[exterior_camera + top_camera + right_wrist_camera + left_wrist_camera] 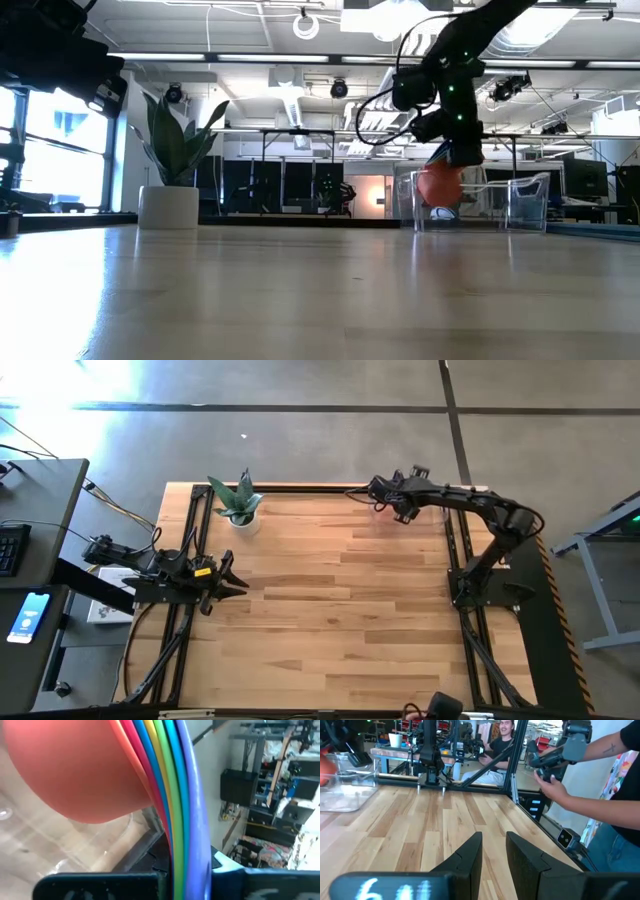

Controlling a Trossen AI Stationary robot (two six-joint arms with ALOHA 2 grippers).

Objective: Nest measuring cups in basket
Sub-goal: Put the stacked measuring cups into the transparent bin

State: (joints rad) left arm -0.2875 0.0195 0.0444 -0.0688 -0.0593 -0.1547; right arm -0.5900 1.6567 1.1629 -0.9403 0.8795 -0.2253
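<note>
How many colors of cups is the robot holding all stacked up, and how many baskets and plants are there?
Cup colors showing in the stack held by the right gripper: 7 (orange, red, yellow, blue, green, teal, purple)
Clear basket: 1
Potted plant: 1
Total: 9

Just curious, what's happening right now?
Right gripper shut on nested rainbow plastic cup stack, over clear plastic bin. Left gripper idle, apart. Nothing blocking.
</note>
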